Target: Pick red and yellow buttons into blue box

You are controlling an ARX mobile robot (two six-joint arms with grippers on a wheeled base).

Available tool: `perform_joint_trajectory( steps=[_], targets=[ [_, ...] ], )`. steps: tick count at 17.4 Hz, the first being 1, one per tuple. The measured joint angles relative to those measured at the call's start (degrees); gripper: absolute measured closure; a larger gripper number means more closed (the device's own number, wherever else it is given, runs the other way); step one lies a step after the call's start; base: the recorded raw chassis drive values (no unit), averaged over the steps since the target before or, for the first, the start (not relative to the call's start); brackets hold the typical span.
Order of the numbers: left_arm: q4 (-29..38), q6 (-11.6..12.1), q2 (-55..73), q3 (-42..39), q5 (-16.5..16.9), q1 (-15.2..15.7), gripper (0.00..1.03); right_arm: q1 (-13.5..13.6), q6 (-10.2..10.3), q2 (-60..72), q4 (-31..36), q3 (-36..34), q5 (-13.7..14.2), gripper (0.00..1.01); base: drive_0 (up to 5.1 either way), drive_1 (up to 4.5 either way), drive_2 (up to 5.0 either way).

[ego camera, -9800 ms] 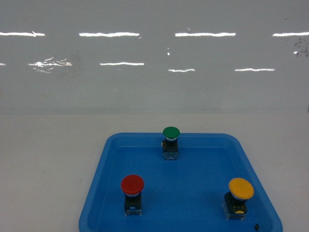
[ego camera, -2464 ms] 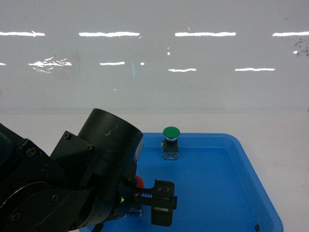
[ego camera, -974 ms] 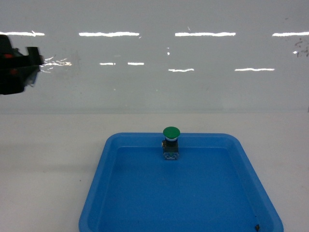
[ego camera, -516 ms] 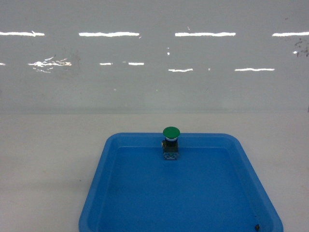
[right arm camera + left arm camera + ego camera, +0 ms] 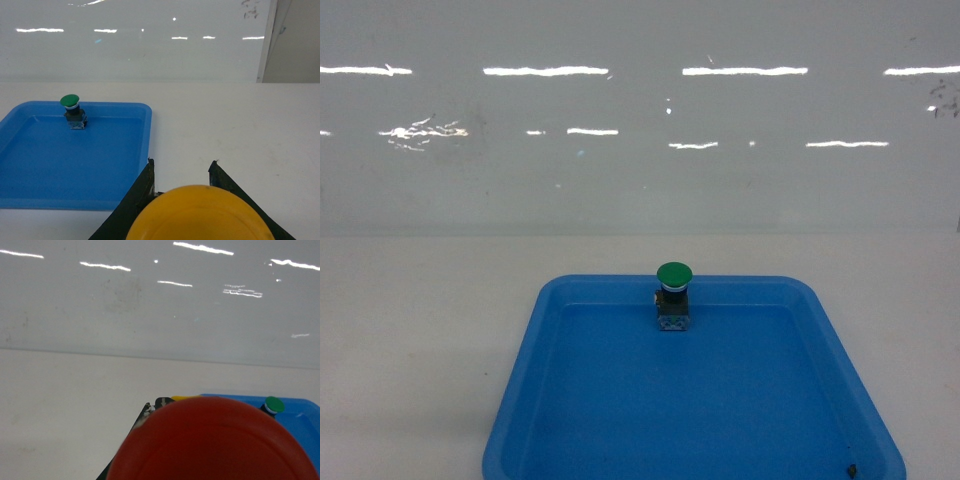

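In the left wrist view, one red button [image 5: 212,440] with a smooth, matte domed cap is filling the lower frame, sitting clamped in the left hand [image 5: 155,407], whose dark fingers are peeking out behind the cap. On the white bench [image 5: 410,330], one shallow glossy blue tray [image 5: 520,400] with rounded corners is carrying a single green-capped button [image 5: 674,296] standing upright near its far rim. In the right wrist view, one yellow button [image 5: 200,215], equally round, is sitting clamped between the black fingers of the right hand [image 5: 182,180].
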Motion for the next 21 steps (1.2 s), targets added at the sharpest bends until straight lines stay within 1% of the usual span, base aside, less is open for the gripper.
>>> perform_joint_trajectory(
  steps=[7, 17, 21],
  targets=[
    [-0.11, 0.02, 0.20, -0.02, -0.02, -0.07, 0.78, 0.00, 0.00, 0.00, 0.02, 0.00, -0.02, 0.73, 0.0, 0.00, 0.0],
    [-0.17, 0.02, 0.20, -0.02, -0.11, -0.04, 0.78, 0.00, 0.00, -0.02, 0.02, 0.00, -0.04, 0.73, 0.0, -2.92, 2.9],
    [-0.02, 0.02, 0.17, -0.02, -0.07, -0.04, 0.78, 0.00, 0.00, -0.04, -0.02, 0.00, -0.02, 0.73, 4.9, -3.47, -1.3]
  ],
)
